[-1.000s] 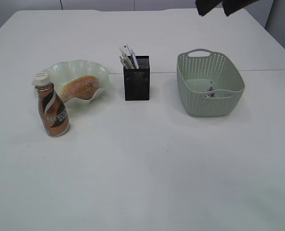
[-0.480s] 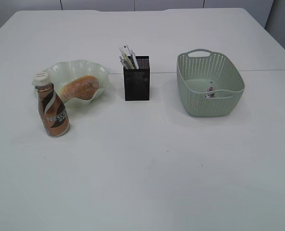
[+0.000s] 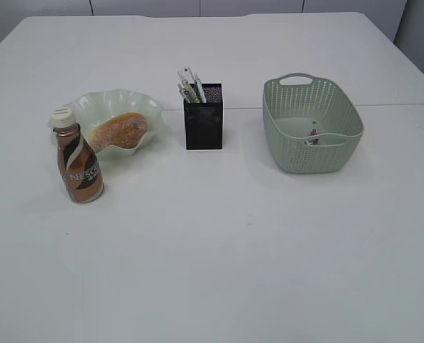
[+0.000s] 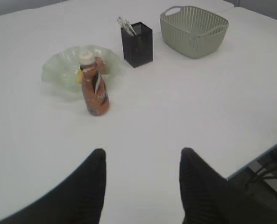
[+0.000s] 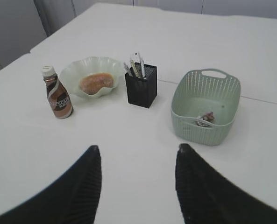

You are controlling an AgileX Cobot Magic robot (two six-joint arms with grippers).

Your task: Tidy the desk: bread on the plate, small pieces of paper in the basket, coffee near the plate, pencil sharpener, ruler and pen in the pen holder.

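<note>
Nearest us, both our left gripper [image 4: 140, 179] and right gripper [image 5: 137, 172] hang with jaws apart, holding nothing, above the bare desk [image 3: 219, 250]. At ten o'clock stands the coffee [image 3: 76, 164], just beside the plate [image 3: 97, 103], which holds the bread [image 3: 120, 130]. At twelve, the pen holder [image 3: 204, 125] carries pens [image 3: 190, 84]. At two, the basket [image 3: 312, 125] contains small pieces of paper [image 3: 312, 136].

Golden bread [image 3: 119, 130] is held in the ruffled green plate [image 3: 149, 108]; the brown coffee [image 3: 78, 166] stands upright just beside it. Paper wads [image 3: 312, 133] lie in the basket [image 3: 290, 153]; pens [image 3: 190, 86] are stood in the black pen holder [image 3: 204, 130].
</note>
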